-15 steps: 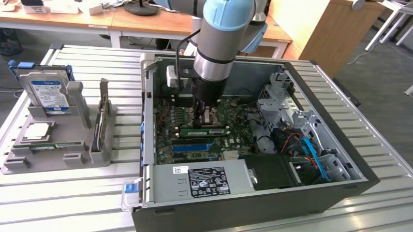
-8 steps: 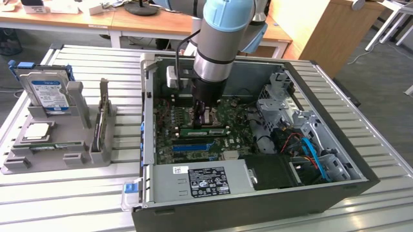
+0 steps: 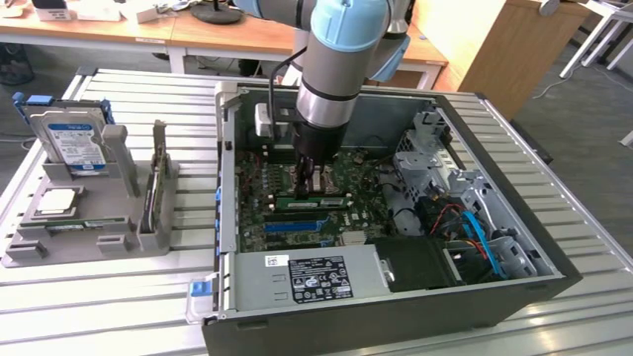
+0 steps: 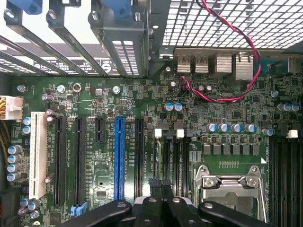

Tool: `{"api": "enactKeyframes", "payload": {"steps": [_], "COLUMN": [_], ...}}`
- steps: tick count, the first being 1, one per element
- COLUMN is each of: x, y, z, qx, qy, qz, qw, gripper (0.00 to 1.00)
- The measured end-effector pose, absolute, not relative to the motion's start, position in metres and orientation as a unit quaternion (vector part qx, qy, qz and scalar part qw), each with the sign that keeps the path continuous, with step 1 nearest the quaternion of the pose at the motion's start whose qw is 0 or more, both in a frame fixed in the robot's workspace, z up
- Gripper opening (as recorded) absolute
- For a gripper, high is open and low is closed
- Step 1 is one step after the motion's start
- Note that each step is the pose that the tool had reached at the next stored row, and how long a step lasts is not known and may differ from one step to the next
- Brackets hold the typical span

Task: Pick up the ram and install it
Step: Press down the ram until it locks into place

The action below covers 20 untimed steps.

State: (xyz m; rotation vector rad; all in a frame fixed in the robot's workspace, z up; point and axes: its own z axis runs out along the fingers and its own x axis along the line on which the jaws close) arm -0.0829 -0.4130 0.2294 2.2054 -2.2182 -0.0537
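Now, in the exterior view I see my gripper (image 3: 308,176) at frame centre, down inside the open computer case (image 3: 514,252), closed and empty, just above the ram (image 3: 314,201) standing upright in a memory slot on the motherboard (image 3: 296,222); the hard drive (image 3: 74,144) stands at left. On the wrist view the shut fingers (image 4: 154,208) hover over the memory slots (image 4: 173,156), beside the CPU socket (image 4: 229,187), with a red-black cable (image 4: 222,97) well apart.

The arm (image 3: 342,52) is held nearly vertical, its wrist pointed straight down. The pincer (image 3: 307,174) is seen at its lower end with the dark fingers (image 4: 158,189) pressed together, tips meeting and nothing gripped between them.
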Motion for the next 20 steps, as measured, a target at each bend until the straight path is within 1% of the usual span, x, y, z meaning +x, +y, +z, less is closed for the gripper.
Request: {"api": "enactKeyframes", "payload": {"steps": [20], "x": [-0.0829], "y": [-0.4130], "z": [0.2257], "qx": [0.705], "qy": [-0.709], "qz": [-0.017], "qw": [0.007], "gripper": [0.11]}}
